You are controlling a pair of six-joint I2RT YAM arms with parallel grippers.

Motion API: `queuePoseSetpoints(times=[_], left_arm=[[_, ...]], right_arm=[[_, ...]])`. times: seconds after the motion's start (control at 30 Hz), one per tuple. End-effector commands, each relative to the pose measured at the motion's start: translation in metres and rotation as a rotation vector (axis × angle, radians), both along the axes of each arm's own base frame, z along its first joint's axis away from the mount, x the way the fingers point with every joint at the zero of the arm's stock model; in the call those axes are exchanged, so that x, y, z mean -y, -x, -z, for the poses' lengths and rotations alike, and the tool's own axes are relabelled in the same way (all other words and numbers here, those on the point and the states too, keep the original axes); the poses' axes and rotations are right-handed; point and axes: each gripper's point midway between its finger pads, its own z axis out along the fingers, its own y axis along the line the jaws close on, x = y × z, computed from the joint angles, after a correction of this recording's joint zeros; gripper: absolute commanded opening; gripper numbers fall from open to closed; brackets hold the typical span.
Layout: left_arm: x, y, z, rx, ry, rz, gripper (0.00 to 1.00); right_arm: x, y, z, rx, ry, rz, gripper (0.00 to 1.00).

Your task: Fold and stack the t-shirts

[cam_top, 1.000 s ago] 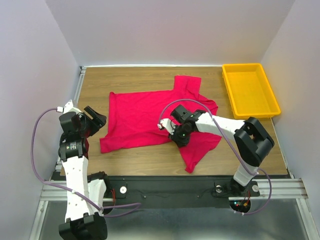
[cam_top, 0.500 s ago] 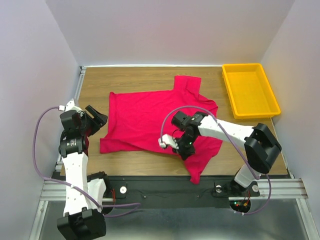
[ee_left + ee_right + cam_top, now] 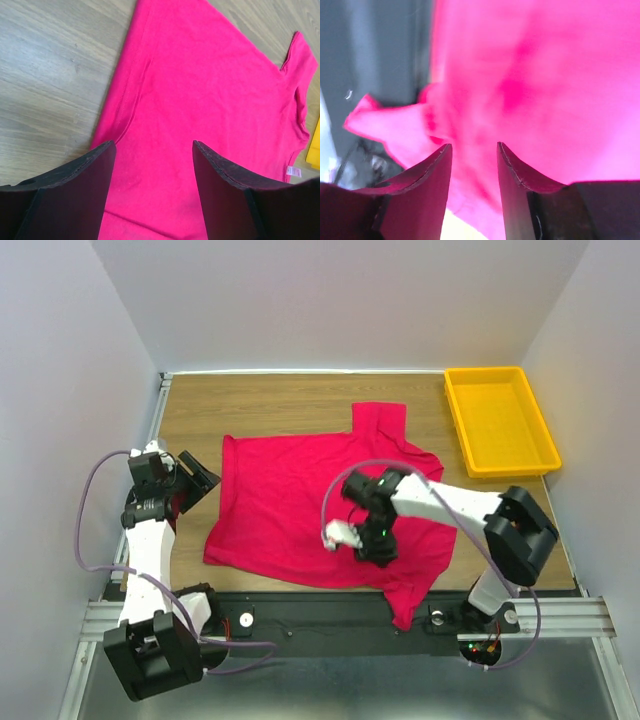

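The right fingers (image 3: 432, 170) stand parted with nothing pinched, low over the t-shirt (image 3: 290, 490). It lies spread beneath them, with one corner, likely a sleeve, spilling off the desk (image 3: 280, 395) edge just on their near side. The left fingers (image 3: 80, 180) gape empty above the hem. The shirt looks skewed, so it seems best to draw that hanging corner back and smooth the cloth flat before any fold. The yellow tray (image 3: 485, 371) sits well beyond.

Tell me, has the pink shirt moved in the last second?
Yes. The t-shirt slid toward the near edge of the table, its corner now overhanging it.
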Motion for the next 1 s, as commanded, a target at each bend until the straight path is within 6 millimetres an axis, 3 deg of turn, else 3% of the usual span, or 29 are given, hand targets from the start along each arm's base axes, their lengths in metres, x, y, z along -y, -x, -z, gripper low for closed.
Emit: queuePoseSetpoints(times=[0.0, 0.03, 0.1, 0.13, 0.2, 0.27, 0.3, 0.33, 0.47, 0.5, 0.53, 0.6, 0.63, 0.67, 0.7, 0.97], left_arm=[[0.005, -0.009, -0.006, 0.043, 0.007, 0.049, 0.73], [0.01, -0.012, -0.005, 0.043, 0.023, 0.074, 0.73], [0.013, -0.024, -0.006, 0.045, 0.024, 0.097, 0.73], [0.015, -0.031, -0.006, 0.047, 0.015, 0.105, 0.73], [0.03, -0.046, -0.01, 0.046, -0.003, 0.161, 0.73], [0.034, -0.062, 0.008, -0.016, -0.06, 0.178, 0.73], [0.047, -0.073, -0.001, -0.005, -0.087, 0.217, 0.73], [0.042, -0.081, 0.016, -0.06, -0.142, 0.204, 0.73], [0.025, -0.116, 0.017, -0.086, -0.255, 0.157, 0.72], [0.022, -0.122, 0.019, -0.091, -0.274, 0.157, 0.72], [0.018, -0.127, 0.03, -0.124, -0.296, 0.154, 0.72], [0.014, -0.142, 0.028, -0.118, -0.321, 0.154, 0.72], [0.014, -0.146, 0.042, -0.156, -0.323, 0.163, 0.72], [0.013, -0.155, 0.049, -0.172, -0.329, 0.167, 0.72], [0.014, -0.16, 0.051, -0.175, -0.326, 0.173, 0.72], [0.017, -0.199, 0.059, -0.175, -0.32, 0.201, 0.72]], right_arm=[[-0.015, -0.087, -0.064, 0.131, -0.258, 0.325, 0.47], [-0.02, -0.109, -0.074, 0.156, -0.326, 0.389, 0.48], [0.0, -0.152, -0.08, 0.17, -0.36, 0.614, 0.48], [-0.001, -0.175, -0.087, 0.2, -0.42, 0.676, 0.47], [0.015, -0.207, -0.09, 0.187, -0.451, 0.866, 0.47], [0.025, -0.241, -0.095, 0.256, -0.481, 0.972, 0.47], [0.031, -0.256, -0.102, 0.282, -0.487, 1.036, 0.47], [0.04, -0.274, -0.094, 0.333, -0.451, 1.087, 0.47], [0.064, -0.334, -0.101, 0.39, -0.444, 1.296, 0.47], [0.07, -0.345, -0.102, 0.396, -0.444, 1.334, 0.47], [0.072, -0.355, -0.086, 0.368, -0.422, 1.366, 0.47], [0.084, -0.373, -0.083, 0.37, -0.417, 1.449, 0.47], [0.086, -0.387, -0.089, 0.388, -0.429, 1.483, 0.47], [0.095, -0.397, -0.076, 0.386, -0.394, 1.548, 0.47], [0.097, -0.406, -0.079, 0.395, -0.404, 1.564, 0.48], [0.096, -0.425, -0.043, 0.314, -0.372, 1.631, 0.49]])
